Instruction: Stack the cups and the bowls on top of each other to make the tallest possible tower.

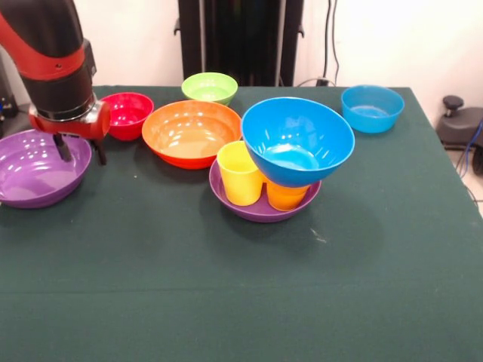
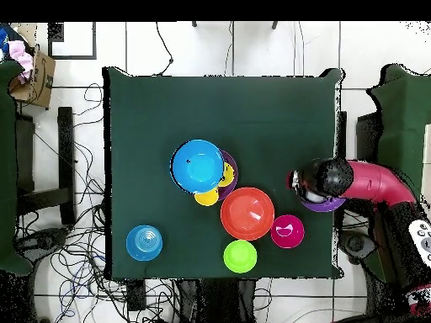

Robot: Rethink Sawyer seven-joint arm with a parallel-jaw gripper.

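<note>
walls: white | floor: white tiles [image 2: 76, 277], loose cables [image 2: 63, 252] | table [image 1: 241, 302]: dark green cloth

We see a thick black arm [image 1: 47, 56] banded in red, ending in a red collar above the end effector [image 1: 78, 150] with two thin dark fingers [image 1: 63, 148].
</note>
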